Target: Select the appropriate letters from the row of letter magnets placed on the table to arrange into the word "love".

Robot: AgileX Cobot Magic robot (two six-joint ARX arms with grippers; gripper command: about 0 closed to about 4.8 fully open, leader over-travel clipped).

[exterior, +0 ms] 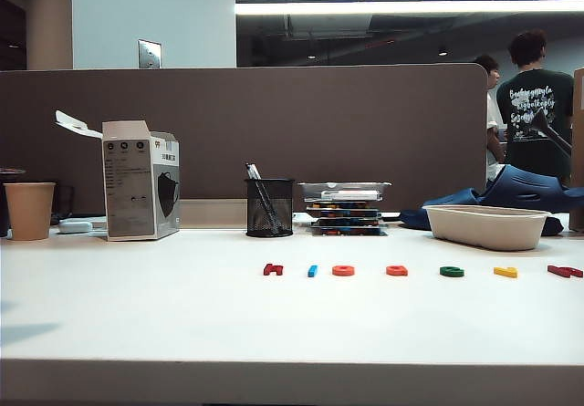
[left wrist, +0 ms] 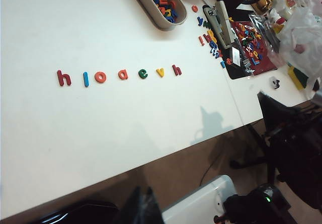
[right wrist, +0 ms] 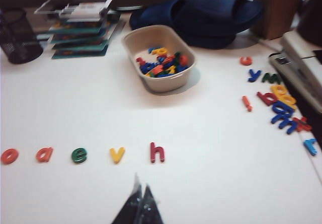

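The tabletop [exterior: 137, 315] is white. Seven letter magnets lie flat on it in one row, apart from each other.

From the left of the outside view they go: a dark red h [exterior: 273, 269], a blue l [exterior: 312, 271], an orange o [exterior: 343, 270], an orange-red a [exterior: 397, 270], a green e [exterior: 452, 271], a yellow v [exterior: 505, 272] and a red h [exterior: 564, 271] at the far right. None of them is picked out of the row yet.

Behind the row sits a tan tray [exterior: 486, 226]. It has many more small letters in it, as the right wrist view shows. Next to it is a stack of flat boxes [exterior: 346, 210], then a black mesh cup [exterior: 270, 207] with pens, a white carton [exterior: 140, 182] and a paper cup [exterior: 29, 210].

The right claw [right wrist: 140, 206] hangs above the tabletop, on the near side of the yellow v. Its tips are pressed together and it holds nothing.

The left claw [left wrist: 146, 206] is high up over the tabletop's front edge, well away from the letters. It holds nothing, and it is fully shut.
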